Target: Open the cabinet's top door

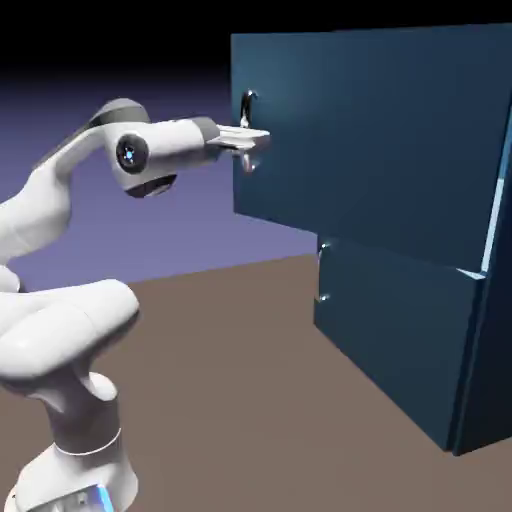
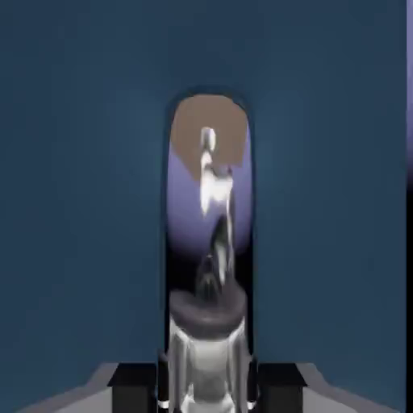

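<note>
Exterior view: my fingers (image 1: 262, 137) are closed on the silver handle (image 1: 247, 108) of the top door (image 1: 370, 140), which stands swung out above the lower door (image 1: 395, 335). Opening is well underway; next, keep drawing it wider.

Hand view: shiny metal sits between my tips, apparently the handle.

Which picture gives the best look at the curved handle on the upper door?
The hand view: it shows the shiny top handle large and close, between the tool's tips. The exterior view shows it small and partly hidden behind the tool, but places it near the top door's edge.
</note>
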Robot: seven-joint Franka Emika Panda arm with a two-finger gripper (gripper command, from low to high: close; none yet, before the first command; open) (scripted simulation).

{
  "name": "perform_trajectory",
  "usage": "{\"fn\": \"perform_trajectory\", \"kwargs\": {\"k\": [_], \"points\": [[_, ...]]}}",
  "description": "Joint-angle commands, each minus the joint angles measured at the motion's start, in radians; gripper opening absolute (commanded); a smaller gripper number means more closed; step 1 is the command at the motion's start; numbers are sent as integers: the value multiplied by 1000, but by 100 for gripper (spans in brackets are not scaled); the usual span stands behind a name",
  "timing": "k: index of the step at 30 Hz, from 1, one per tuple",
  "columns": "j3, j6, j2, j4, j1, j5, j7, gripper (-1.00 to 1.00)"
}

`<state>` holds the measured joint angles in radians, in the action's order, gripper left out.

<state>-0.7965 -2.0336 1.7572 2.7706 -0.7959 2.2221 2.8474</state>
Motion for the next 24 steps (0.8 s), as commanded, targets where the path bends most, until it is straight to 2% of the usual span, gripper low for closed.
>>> {"fn": "perform_trajectory", "kwargs": {"k": [1,8,13,24], "points": [[36,36,0,30,18,-20,-20,-100],[290,271,4,163,39,-190,-113,-100],[456,477,-5,205,-58,-290,-154,-100],[854,741,-285,159,-76,-676,-373,-100]]}}
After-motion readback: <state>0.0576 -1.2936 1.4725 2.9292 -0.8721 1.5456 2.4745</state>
